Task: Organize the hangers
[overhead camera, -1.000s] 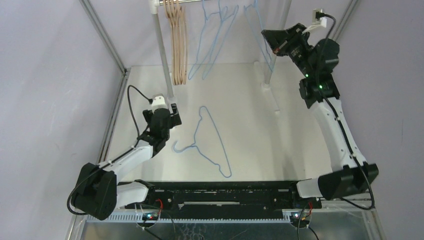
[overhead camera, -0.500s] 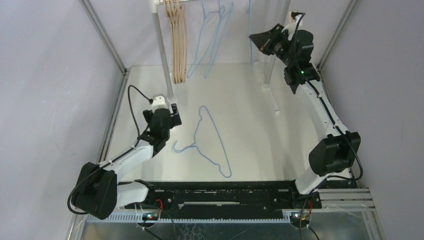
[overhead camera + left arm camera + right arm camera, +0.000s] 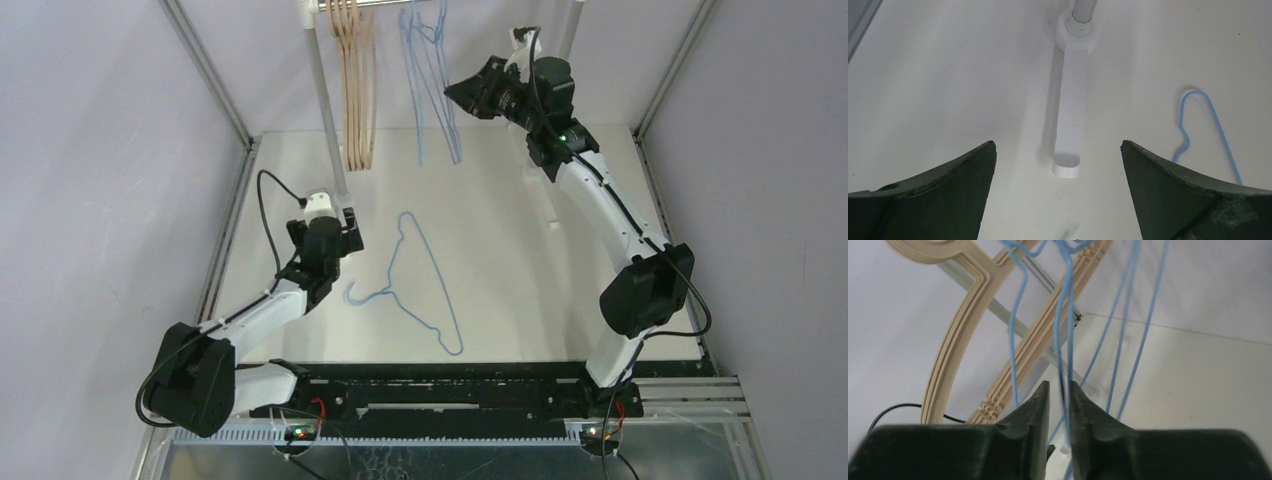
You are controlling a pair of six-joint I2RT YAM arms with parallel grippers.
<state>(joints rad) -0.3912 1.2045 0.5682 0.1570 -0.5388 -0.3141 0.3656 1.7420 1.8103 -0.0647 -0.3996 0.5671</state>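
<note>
Several tan wooden hangers (image 3: 355, 90) hang at the left end of the rail, with light-blue wire hangers (image 3: 432, 80) bunched just to their right. My right gripper (image 3: 458, 93) is raised at the rail and opening around one blue wire hanger (image 3: 1068, 340). In the right wrist view the jaws (image 3: 1059, 385) are parting around its wire, with the wooden hangers (image 3: 955, 335) behind. Another blue wire hanger (image 3: 425, 280) lies flat on the table. My left gripper (image 3: 345, 228) hovers open and empty to its left. In the left wrist view (image 3: 1058, 145) that hanger's shoulder end lies to the right.
The silver rail post (image 3: 325, 100) stands on a white foot (image 3: 1070, 125) straight ahead of my left gripper. The right post (image 3: 545, 140) stands behind my right arm. Grey walls and metal frame bars close in the table on both sides.
My right arm has swung left along the rail, carrying its blue wire hanger up against the other blue ones. The left arm and the hanger on the table have not moved.
</note>
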